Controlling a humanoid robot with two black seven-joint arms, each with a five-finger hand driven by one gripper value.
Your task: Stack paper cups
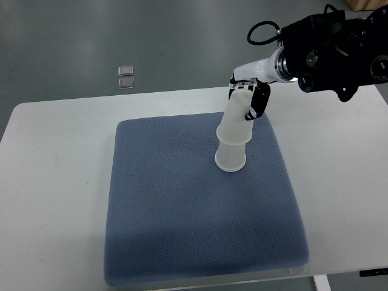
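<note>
now | right hand (250,97) pinching translucent tapered paper cups (233,136) | on textured blue mat (182,212)

A white rectangular counter (54,182) carries a blue textured fabric mat (194,224) at its centre. Two translucent white paper cups (234,136), one stacked over the other, stand on the mat's far right part. Two small clear square tiles (126,77) lie on the grey floor (121,36) behind the counter, left of the cups.

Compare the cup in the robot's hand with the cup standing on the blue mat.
The upper cup is gripped by the right hand; the lower cup rests on the mat. The upper cup leans, sitting over the lower one, which looks shorter. Both are translucent white and inverted.
</note>
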